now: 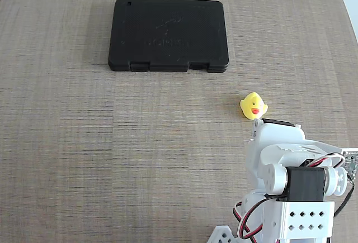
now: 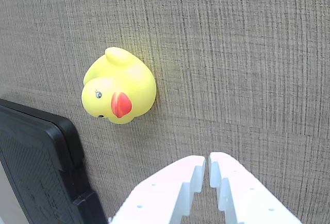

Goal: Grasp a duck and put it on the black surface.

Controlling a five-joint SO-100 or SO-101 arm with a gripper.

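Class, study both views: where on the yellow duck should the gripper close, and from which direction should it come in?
Grip the duck across its round body, one finger on each flank, coming down from above. It sits alone on the bare table, clear of the black plate, so both sides look reachable. The gripper is nearly shut and must open first; the smooth, rounded body may slip.

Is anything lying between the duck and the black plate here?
Nothing. In the fixed view, only bare woven tabletop lies between the duck and the black plate; they sit well apart.
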